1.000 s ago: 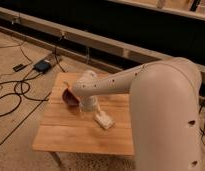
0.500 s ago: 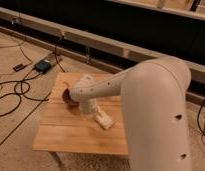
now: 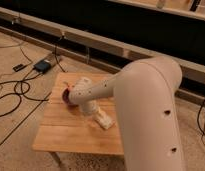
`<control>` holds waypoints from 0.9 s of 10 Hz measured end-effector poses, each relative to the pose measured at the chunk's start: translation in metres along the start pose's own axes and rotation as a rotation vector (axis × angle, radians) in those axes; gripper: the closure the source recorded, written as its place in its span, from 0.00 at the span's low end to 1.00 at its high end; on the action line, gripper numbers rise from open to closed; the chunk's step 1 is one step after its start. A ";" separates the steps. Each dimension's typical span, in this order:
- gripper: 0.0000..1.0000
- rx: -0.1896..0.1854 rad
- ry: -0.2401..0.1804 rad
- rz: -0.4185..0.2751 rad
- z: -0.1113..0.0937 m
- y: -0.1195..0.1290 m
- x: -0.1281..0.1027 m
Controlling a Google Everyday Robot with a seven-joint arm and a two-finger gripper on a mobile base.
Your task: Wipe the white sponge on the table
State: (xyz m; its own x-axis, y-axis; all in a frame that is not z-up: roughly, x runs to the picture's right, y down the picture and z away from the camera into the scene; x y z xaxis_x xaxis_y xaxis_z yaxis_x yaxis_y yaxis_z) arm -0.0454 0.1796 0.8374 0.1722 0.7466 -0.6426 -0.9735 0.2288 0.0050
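The white sponge [image 3: 104, 122] lies flat on the wooden table [image 3: 61, 134], near its centre. My gripper [image 3: 94, 115] reaches down from the white arm to the sponge's left end. The wrist hides the spot where they meet, so I cannot tell whether the gripper touches or holds the sponge. The arm's thick upper link covers the table's right side.
A dark reddish bowl [image 3: 67, 97] sits on the table's left part, just behind the wrist. Black cables [image 3: 16, 92] and a small dark box [image 3: 42, 65] lie on the floor to the left. A low wall ledge [image 3: 96, 42] runs along behind the table.
The arm's large upper link has shifted a little, and the wrist stays over the same spot. The sponge and bowl have not moved.
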 end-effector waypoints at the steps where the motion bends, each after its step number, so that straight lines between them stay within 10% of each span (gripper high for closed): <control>1: 0.35 0.009 0.002 -0.001 0.003 -0.002 -0.001; 9: 0.39 0.054 0.003 -0.006 0.024 -0.014 -0.015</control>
State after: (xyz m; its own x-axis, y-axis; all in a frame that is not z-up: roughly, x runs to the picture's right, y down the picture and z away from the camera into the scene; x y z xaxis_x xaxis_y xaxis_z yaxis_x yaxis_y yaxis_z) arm -0.0311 0.1799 0.8650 0.1773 0.7432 -0.6452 -0.9630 0.2663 0.0422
